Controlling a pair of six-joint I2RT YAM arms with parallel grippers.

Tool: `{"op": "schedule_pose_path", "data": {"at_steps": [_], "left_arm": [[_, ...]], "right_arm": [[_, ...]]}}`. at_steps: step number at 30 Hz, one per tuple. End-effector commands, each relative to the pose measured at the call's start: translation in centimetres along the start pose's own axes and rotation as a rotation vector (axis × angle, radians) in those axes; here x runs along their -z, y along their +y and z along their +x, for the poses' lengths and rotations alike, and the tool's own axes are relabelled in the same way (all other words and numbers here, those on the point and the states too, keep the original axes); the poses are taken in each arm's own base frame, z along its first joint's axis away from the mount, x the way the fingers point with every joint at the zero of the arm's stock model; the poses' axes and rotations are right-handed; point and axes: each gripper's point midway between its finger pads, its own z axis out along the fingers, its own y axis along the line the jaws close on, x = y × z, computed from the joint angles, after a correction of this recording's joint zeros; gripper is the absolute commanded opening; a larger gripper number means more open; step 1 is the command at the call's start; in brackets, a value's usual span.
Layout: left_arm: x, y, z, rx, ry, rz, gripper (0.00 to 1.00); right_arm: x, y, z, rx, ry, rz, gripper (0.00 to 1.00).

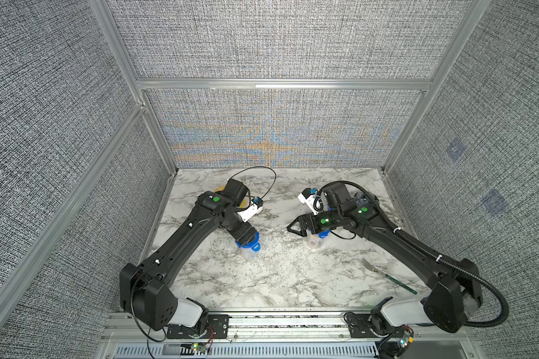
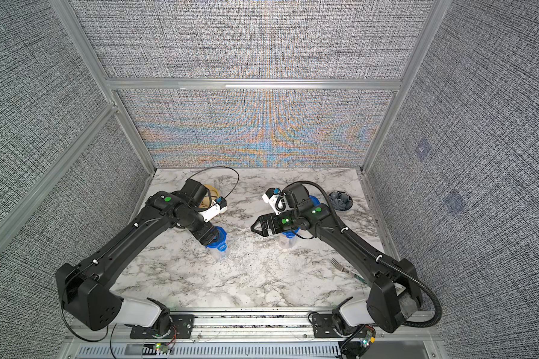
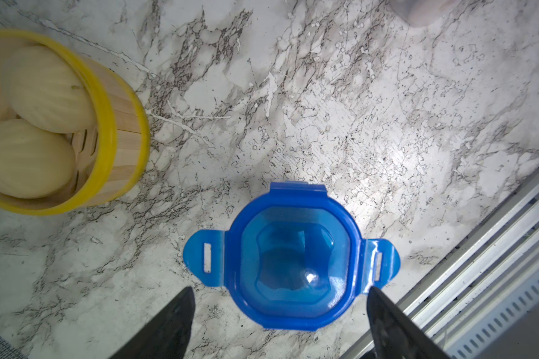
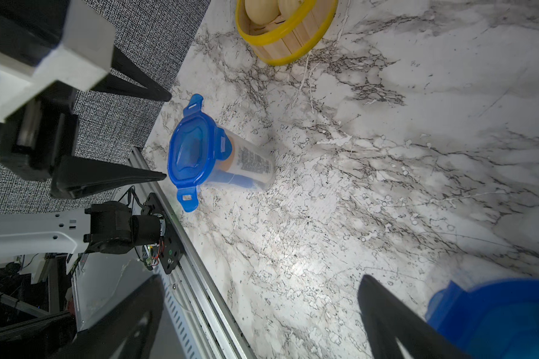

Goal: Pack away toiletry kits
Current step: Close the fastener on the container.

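Blue plastic four-tab clip lid [image 1: 252, 244] is seen in both top views seated on a clear plastic jar [image 1: 250, 254] standing near the yellow bamboo steamer [image 2: 211, 189], on its robot-facing side. By the left wrist view, the left claw [image 3: 280, 287] is held above it, jaws apart, lined up with two unfastened tabs, probably for pressing. By the right wrist view, a toiletry kit [image 4: 252, 160] is shown inside that jar; the right claw [image 4: 259, 276] is spread, empty, apparently standing clear.
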Motion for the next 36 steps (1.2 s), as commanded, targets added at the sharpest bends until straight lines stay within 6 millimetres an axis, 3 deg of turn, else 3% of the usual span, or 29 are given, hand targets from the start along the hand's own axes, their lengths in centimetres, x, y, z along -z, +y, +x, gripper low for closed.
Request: {"op": "schedule_pose_path", "data": {"at_steps": [1, 10, 24, 36], "left_arm": [[-0.7, -0.2, 0.1, -0.005, 0.032, 0.007, 0.86], [-1.5, 0.4, -0.4, -0.013, 0.062, -0.018, 0.87], [-1.4, -0.8, 0.6, -0.039, 0.07, 0.012, 0.98], [-3.0, -0.6, 1.5, -0.037, 0.128, 0.017, 1.0]], "right_arm": [[0.0, 0.5, -0.2, 0.013, -0.005, -0.042, 0.99], [0.2, 0.2, 0.0, 0.006, -0.011, -0.05, 0.99], [-0.1, -0.3, 0.2, -0.012, -0.003, -0.053, 0.99], [0.1, -0.3, 0.4, -0.021, -0.008, -0.054, 0.99]]}}
